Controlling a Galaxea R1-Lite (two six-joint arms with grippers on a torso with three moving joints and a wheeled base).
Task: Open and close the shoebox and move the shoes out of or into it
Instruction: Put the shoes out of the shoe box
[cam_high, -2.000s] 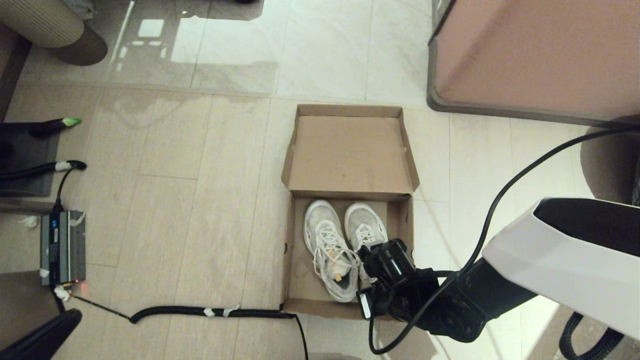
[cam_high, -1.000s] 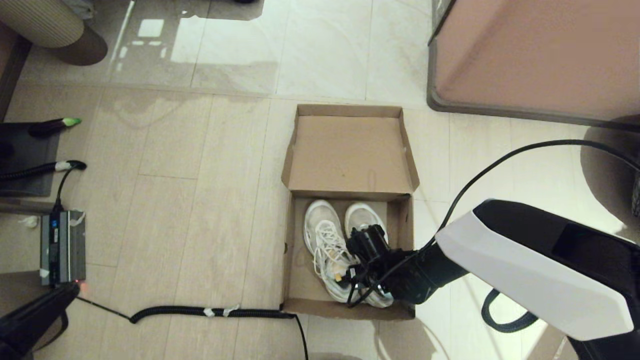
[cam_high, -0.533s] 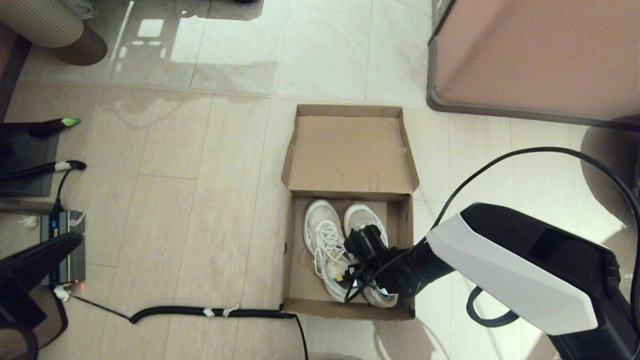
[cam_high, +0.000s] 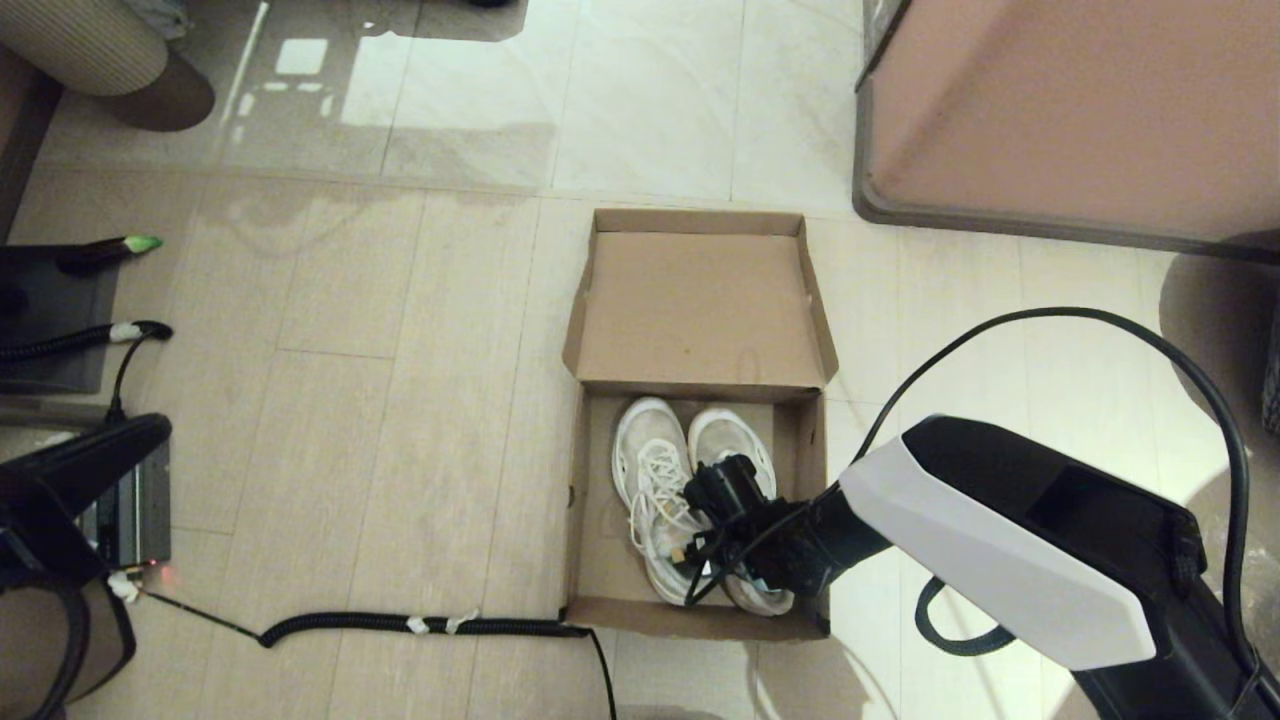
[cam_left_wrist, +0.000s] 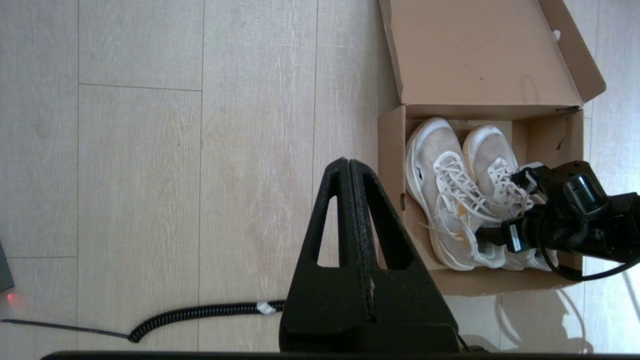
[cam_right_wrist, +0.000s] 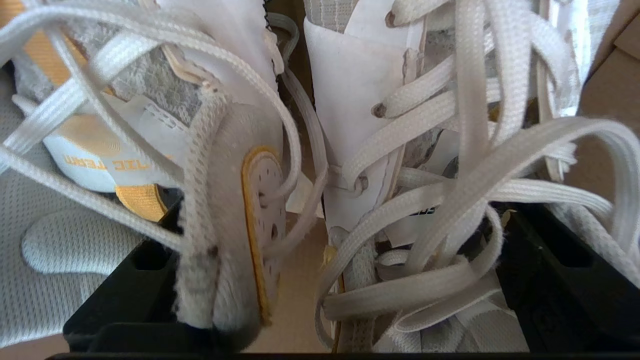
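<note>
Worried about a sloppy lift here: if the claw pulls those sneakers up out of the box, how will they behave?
The shoes will probably sag: the right claw straddles soft tongues and collars. Loose laces could snag. Chunky soles suggest they may hang tilted.

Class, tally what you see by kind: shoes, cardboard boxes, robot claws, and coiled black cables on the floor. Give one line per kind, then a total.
Shoes: 2
Cardboard boxes: 1
Robot claws: 2, left claw, right claw
Coiled cables: 2
Total: 7
</note>
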